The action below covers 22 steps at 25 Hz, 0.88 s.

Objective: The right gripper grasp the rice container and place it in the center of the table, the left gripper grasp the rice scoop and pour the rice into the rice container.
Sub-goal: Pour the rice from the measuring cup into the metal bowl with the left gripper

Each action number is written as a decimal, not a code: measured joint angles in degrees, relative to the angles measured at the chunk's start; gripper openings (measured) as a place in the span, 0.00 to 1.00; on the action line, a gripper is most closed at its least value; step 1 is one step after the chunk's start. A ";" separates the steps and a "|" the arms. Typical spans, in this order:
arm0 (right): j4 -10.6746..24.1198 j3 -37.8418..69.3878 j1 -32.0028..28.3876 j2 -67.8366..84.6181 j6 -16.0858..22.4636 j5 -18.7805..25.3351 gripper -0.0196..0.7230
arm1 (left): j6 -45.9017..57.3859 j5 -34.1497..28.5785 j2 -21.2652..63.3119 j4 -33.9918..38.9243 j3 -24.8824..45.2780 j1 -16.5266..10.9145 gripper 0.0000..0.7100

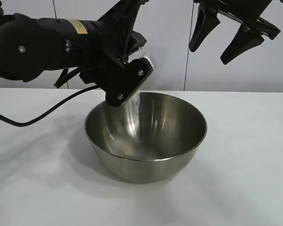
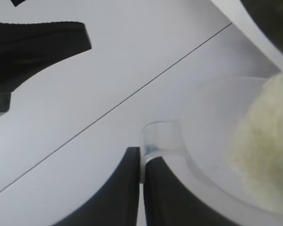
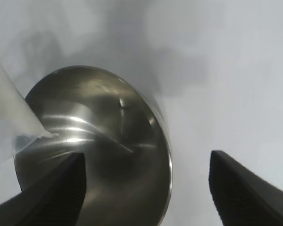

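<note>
The steel rice container (image 1: 146, 141) stands upright in the middle of the white table (image 1: 245, 188). My left gripper (image 1: 132, 77) is shut on the tab handle of the translucent rice scoop (image 1: 147, 60) and holds it tipped above the container's back left rim. A pale streak of rice (image 1: 133, 103) falls from the scoop into the container. In the left wrist view the gripper (image 2: 141, 165) pinches the scoop's tab (image 2: 155, 139), and rice (image 2: 269, 141) is heaped toward the scoop's lip. My right gripper (image 1: 226, 37) hangs open and empty above the container's right side. The right wrist view shows the container (image 3: 99, 141) and the scoop (image 3: 9, 117).
A black cable (image 1: 42, 115) from the left arm hangs in the air left of the container. A white panelled wall (image 1: 179, 56) stands behind the table. The right gripper's finger (image 2: 37, 42) shows far off in the left wrist view.
</note>
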<state>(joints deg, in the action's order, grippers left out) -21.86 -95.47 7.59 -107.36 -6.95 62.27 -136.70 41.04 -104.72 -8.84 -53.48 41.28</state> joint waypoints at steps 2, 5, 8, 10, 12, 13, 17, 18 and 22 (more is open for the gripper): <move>0.00 0.00 0.00 0.00 0.00 -0.51 0.71 | -0.36 0.16 0.00 -0.53 0.00 0.96 0.01; -0.05 0.00 0.00 0.00 -0.05 -0.68 0.71 | -0.60 0.16 0.00 -0.98 0.00 2.19 0.01; -0.05 0.00 0.00 0.00 -0.11 -0.68 0.71 | -1.62 0.18 0.00 -1.40 0.00 2.39 0.01; -0.05 0.00 0.00 0.00 -0.11 -0.68 0.71 | -2.90 0.33 0.00 -2.48 0.00 2.39 0.01; -0.05 0.00 0.00 0.00 -0.11 -0.68 0.71 | -3.64 0.33 0.00 -3.84 0.00 2.39 0.01; -0.05 0.00 0.00 0.00 -0.11 -0.68 0.71 | -3.95 0.33 0.00 -4.22 0.00 2.39 0.01; -0.05 0.00 0.00 0.00 -0.11 -0.68 0.71 | -4.90 0.15 0.00 -4.61 0.00 2.39 0.01; -0.05 0.00 0.00 0.00 -0.11 -0.68 0.71 | -4.99 0.15 0.00 -4.75 0.00 2.39 0.01; -0.05 0.00 0.00 0.00 -0.11 -0.68 0.71 | -5.01 -0.04 0.00 -7.29 0.00 2.39 0.01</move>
<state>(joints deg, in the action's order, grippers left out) -21.91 -95.47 7.59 -107.36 -7.07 61.59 -141.70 40.99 -104.72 -16.12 -53.48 43.67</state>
